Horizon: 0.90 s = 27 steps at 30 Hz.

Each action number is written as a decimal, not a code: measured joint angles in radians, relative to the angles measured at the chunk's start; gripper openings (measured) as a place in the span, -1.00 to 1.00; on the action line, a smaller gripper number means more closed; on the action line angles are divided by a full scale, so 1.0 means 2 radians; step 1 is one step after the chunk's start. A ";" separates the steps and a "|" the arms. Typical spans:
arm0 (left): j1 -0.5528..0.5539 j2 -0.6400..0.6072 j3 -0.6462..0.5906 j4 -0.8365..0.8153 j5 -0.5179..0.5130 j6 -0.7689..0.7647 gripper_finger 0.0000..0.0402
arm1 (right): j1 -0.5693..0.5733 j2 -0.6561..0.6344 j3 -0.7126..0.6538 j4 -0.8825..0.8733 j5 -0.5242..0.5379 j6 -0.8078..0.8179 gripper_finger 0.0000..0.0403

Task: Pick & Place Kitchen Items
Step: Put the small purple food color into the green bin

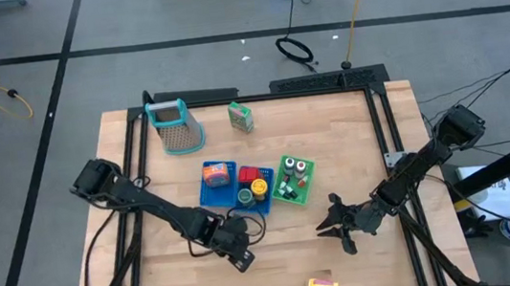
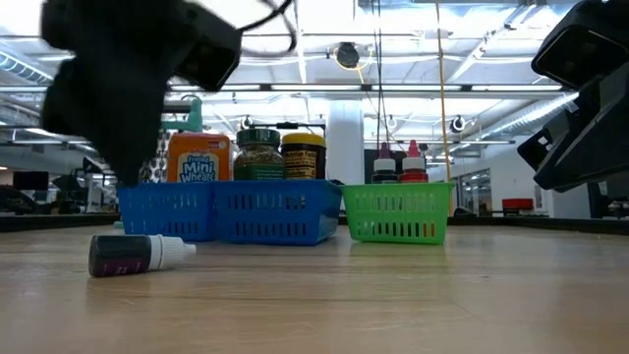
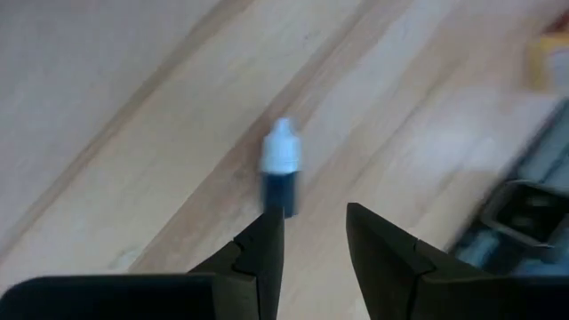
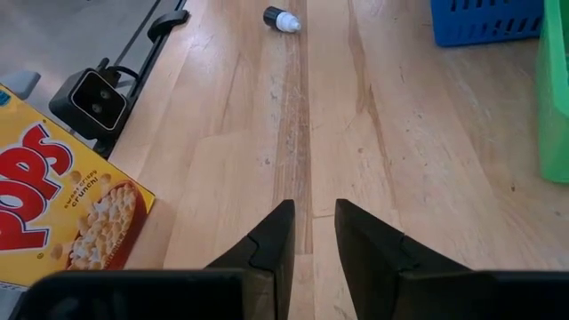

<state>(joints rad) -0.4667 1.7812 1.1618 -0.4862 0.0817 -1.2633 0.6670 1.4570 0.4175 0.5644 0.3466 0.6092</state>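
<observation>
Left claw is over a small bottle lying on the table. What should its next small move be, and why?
Probably ease forward and down so the left claw straddles the bottle. The bottle lies on its side just ahead of the slightly parted fingers, not yet between them.

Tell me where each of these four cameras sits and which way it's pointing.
High view: above the table, looking straight down; both arms, left claw and right claw show.
Low view: at tabletop height, looking level at the blue basket and green basket; arm parts hang in from above.
Left wrist view: on the left arm, looking past its claw at the small dark bottle.
Right wrist view: on the right arm, past its claw, yellow box beside.
Shared: low and both wrist views show the bottle.
</observation>
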 joint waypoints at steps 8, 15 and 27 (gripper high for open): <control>0.001 0.021 -0.001 -0.007 0.000 -0.011 -0.39 | 0.000 0.000 0.000 0.000 0.010 0.000 -0.63; 0.004 0.045 0.004 0.000 0.015 -0.015 -0.39 | 0.000 0.000 0.000 -0.002 0.010 0.000 -0.63; 0.005 0.072 0.006 0.012 0.030 -0.025 -0.39 | 0.000 0.000 0.000 -0.004 0.010 0.000 -0.63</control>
<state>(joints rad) -0.4564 1.9250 1.1729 -0.4628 0.1411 -1.3124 0.6670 1.4567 0.4172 0.5560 0.3660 0.6090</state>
